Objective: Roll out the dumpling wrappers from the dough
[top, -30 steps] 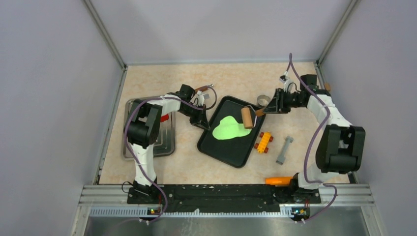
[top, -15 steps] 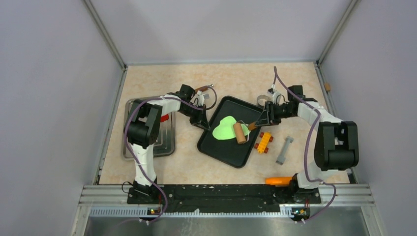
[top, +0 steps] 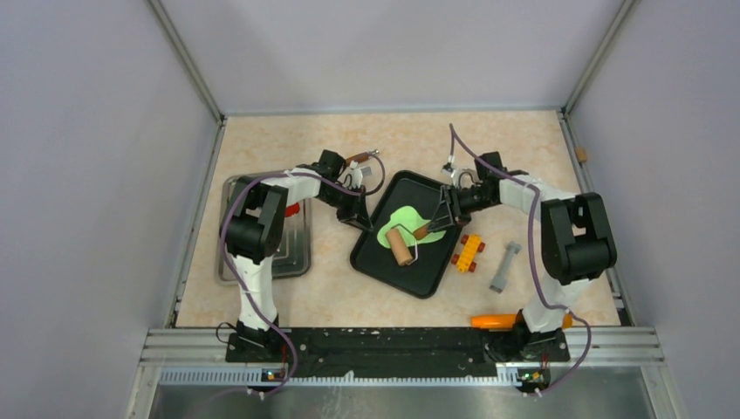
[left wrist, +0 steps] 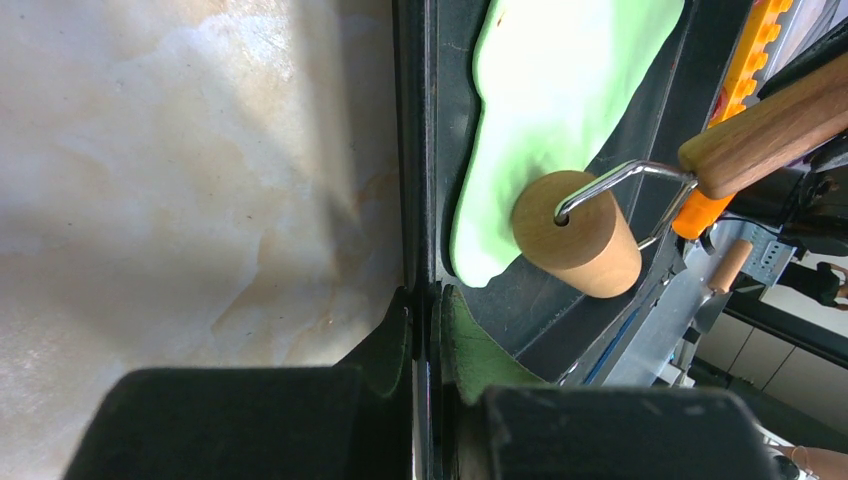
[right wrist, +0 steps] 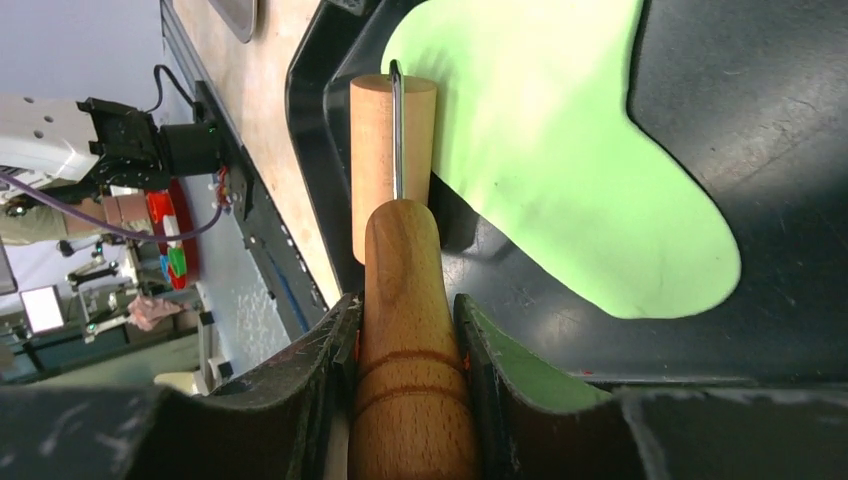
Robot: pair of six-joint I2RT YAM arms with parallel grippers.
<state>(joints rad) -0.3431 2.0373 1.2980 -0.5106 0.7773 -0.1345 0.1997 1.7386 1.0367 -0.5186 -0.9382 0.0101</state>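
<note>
So the tray (top: pixel 417 271) sat mid-table, with the dough (top: pixel 403 217) lying in its far half. The roller (top: pixel 401 246) rested on the dough's near edge, handle pointing far-right. A pan (top: pixel 295 253) was off to the left of the tray, and just right of the tray sat a toy car, with a bolt (top: pixel 504 266) right of that.

Robot lab cell: grey panel walls (top: pixel 87 175), aluminium rail (top: pixel 401 375).

the roller (right wrist: pixel 375 150) is smooth wood with a shiny metal wire. the dough (right wrist: pixel 560 150) looks smooth, the black tray (right wrist: pixel 780 150) matt.
</note>
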